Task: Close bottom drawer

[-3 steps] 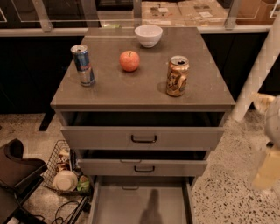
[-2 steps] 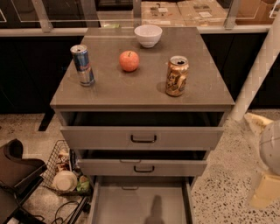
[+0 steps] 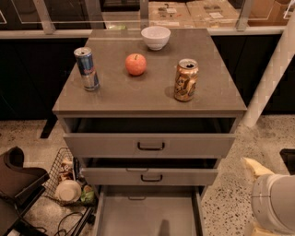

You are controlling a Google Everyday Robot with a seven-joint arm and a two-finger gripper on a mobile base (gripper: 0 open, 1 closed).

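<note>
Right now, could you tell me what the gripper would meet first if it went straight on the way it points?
The gripper, at lower right, seems to point nearly straight down; probably the speckled floor beneath it, not the open bottom drawer. Depth unclear.

No readable text anywhere; the end effector [image 3: 254, 167] sits lower right.

Office-like workspace, this: speckled floor [image 3: 226, 196] beside the gripper [image 3: 255, 167] at lower right, grey drawer cabinet [image 3: 138, 94] to its left, cardboard boxes [image 3: 203, 9] beyond.
</note>
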